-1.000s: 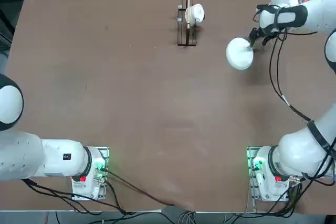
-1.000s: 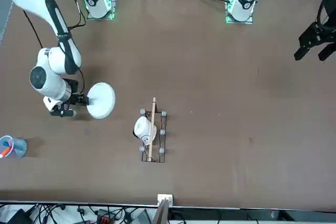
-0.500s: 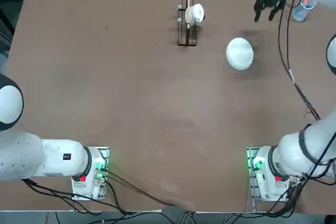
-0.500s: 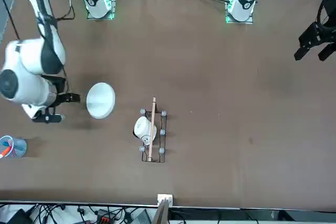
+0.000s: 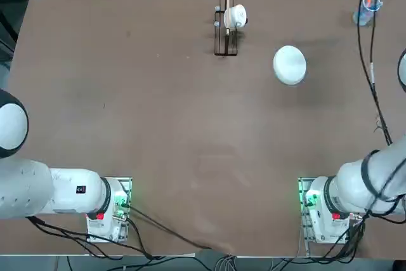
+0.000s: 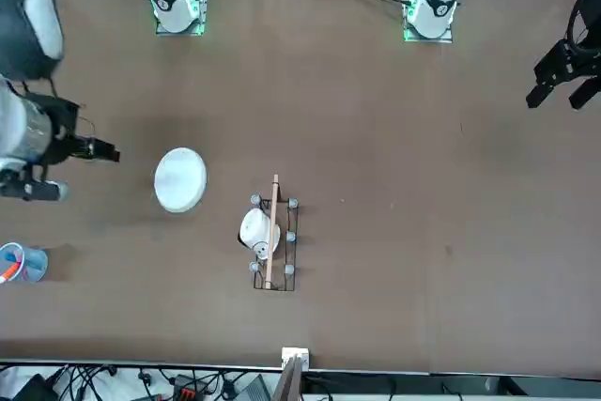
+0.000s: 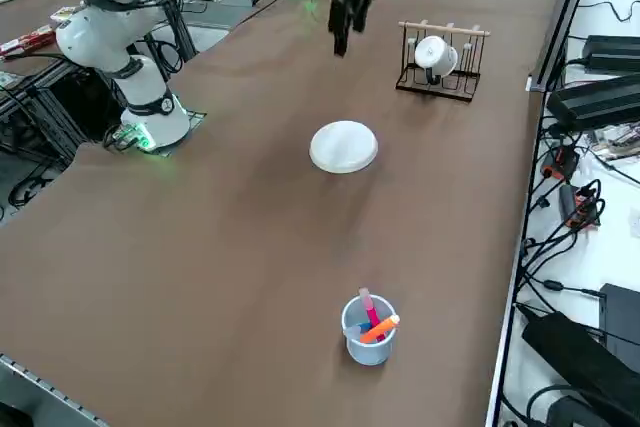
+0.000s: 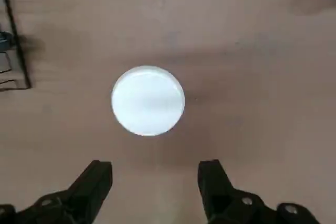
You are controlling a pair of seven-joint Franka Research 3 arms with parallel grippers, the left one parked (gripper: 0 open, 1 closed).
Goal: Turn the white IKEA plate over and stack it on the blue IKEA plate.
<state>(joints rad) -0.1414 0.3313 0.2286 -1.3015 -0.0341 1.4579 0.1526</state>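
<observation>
The white plate (image 5: 289,65) lies flat on the worktop (image 5: 190,125) — which face is up, I can't tell — and the right gripper (image 8: 155,165) hangs raised above the worktop, well apart from the plate, with its fingers spread wide and nothing between them. Left of the plate and farther from the arms' bases stands a dark wire rack (image 7: 438,80) with a wooden bar, holding a white cup (image 7: 436,54), while to the plate's right, also farther out, a light-blue cup (image 7: 368,347) holds an orange marker (image 7: 380,329) and a pink one.
</observation>
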